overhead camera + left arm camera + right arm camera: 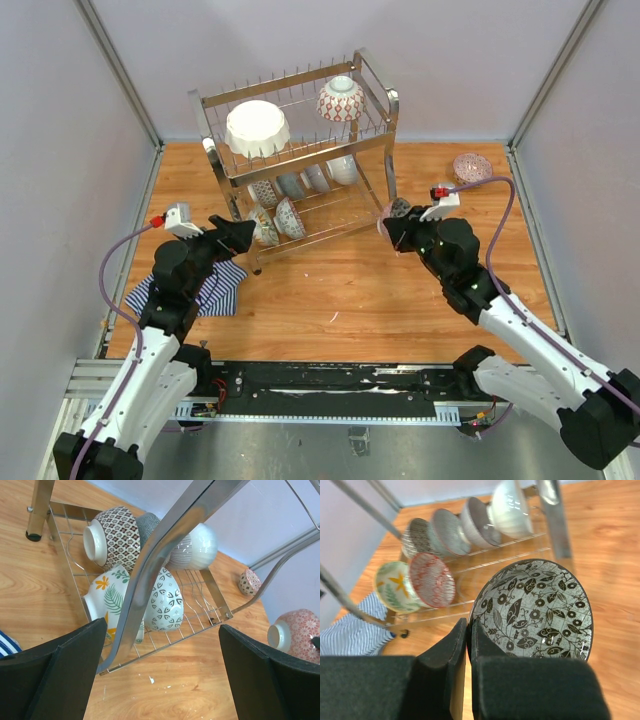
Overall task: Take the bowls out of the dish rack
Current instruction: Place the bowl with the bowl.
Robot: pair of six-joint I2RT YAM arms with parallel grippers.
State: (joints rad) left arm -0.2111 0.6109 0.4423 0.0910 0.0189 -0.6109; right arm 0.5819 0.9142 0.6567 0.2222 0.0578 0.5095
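Pinching the rim of a black-and-white floral bowl (535,610), the right pincer (469,630) is clenched on it, just beside the dish rack (310,157) near its right leg. Left pincer (162,623) is released, fingers wide, at the rack's left end; a chrome bar shows between them, contact unclear. Lower tier holds six bowls on edge. The large white bowl (257,128) and the red lattice bowl (341,99) sit on top. One pink bowl (472,166) is already on the surface (380,290).

Risks:
- Thin rim grip, so the bowl could swivel or slip.
- A swing could clip the rack leg.
- Left pincer could snag the bar and jolt the rack.
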